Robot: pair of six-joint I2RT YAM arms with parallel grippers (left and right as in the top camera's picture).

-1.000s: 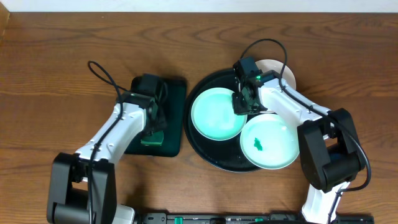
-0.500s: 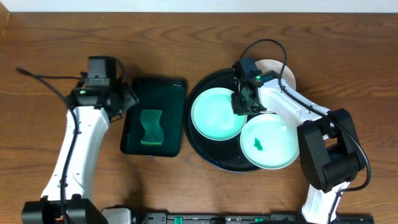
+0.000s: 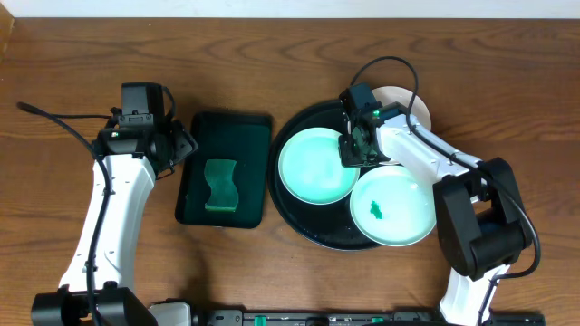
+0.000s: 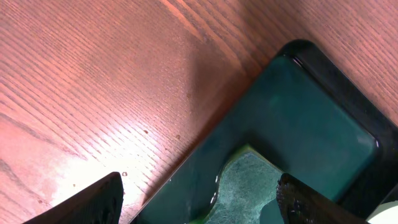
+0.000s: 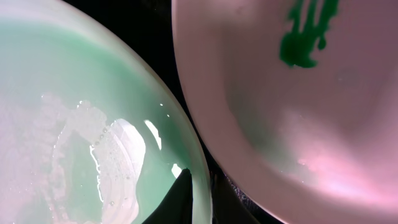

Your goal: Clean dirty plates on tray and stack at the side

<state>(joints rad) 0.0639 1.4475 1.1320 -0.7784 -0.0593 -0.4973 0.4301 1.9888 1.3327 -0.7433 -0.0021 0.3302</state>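
- The right gripper [image 3: 355, 149] is closed on the rim of the mint plate [image 3: 315, 165], which lies to its left on the black tray [image 3: 317, 228]. The plate looks wet, so this thin edge grip could slip on lifting.
- The smeared plate [image 3: 391, 208] lies just to its right, and a swing could knock it.
- The left gripper [image 3: 172, 145] hangs open and empty, with the sponge [image 3: 217, 186] to its right.
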